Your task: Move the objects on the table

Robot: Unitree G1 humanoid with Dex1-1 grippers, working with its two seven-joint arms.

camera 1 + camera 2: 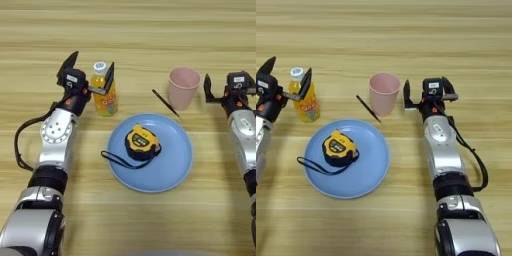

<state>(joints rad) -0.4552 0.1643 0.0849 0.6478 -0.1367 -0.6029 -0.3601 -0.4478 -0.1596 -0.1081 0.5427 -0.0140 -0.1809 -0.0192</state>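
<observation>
The orange juice bottle (104,97) with a white cap stands upright at the left. My left gripper (94,60) is open around its top, and the right finger overlaps the bottle's neck. The yellow-black tape measure (142,142) lies on a blue plate (176,167), with its black strap (116,160) trailing over the plate's left rim. The pink cup (183,88) stands upright behind the plate on the right. My right gripper (426,84) is open just right of the cup and holds nothing.
A thin black stick (165,103) lies on the table (150,30) between the cup and the plate. Both forearms reach in from the near edge along the left and right sides.
</observation>
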